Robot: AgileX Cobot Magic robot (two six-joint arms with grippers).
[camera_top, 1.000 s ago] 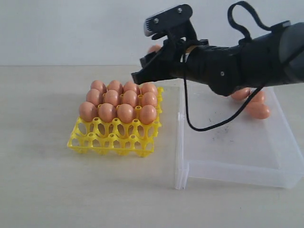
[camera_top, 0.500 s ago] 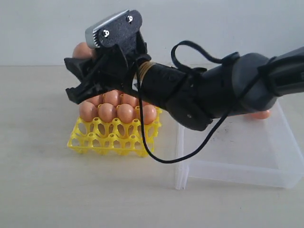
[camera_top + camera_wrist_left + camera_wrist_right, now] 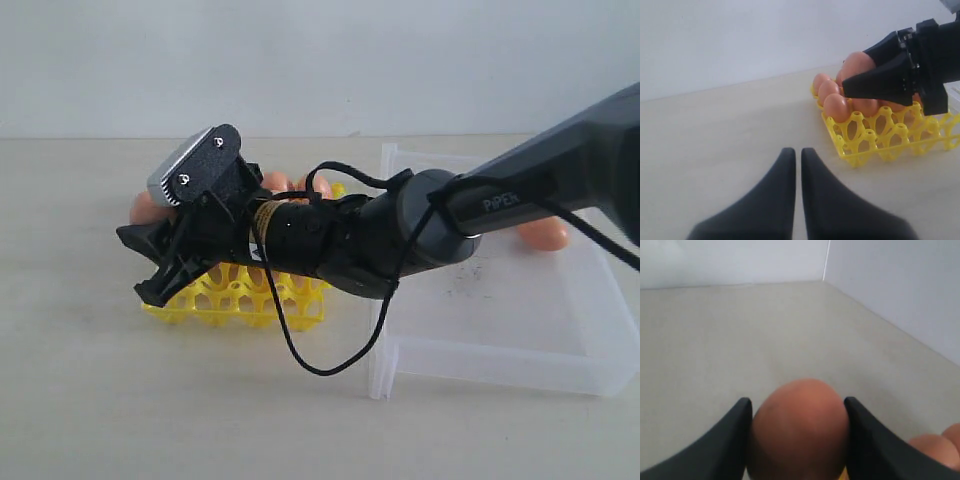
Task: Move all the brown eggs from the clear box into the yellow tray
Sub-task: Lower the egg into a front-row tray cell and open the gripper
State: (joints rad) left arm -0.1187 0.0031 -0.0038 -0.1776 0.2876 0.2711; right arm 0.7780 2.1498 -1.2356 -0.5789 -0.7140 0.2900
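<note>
My right gripper point(image 3: 135, 260) reaches across from the right and is shut on a brown egg point(image 3: 799, 425), low over the left front part of the yellow tray point(image 3: 240, 298). That egg point(image 3: 145, 208) shows just past the fingers in the exterior view. Several brown eggs point(image 3: 835, 107) fill the tray's back rows; its front cups point(image 3: 890, 145) are bare. The clear box point(image 3: 480, 300) lies to the right, with one egg point(image 3: 545, 233) showing at its far side behind the arm. My left gripper point(image 3: 796, 152) is shut and empty over the bare table, short of the tray.
The right arm point(image 3: 400, 235) and its looping black cable point(image 3: 300, 350) lie across the tray and the box's left wall, hiding most of the tray's eggs from the exterior view. A pale wall rises behind the table.
The right gripper has carried the egg from above the box's left edge leftward over the tray, then down to the tray's left front. The left gripper's earlier state is not shown.
</note>
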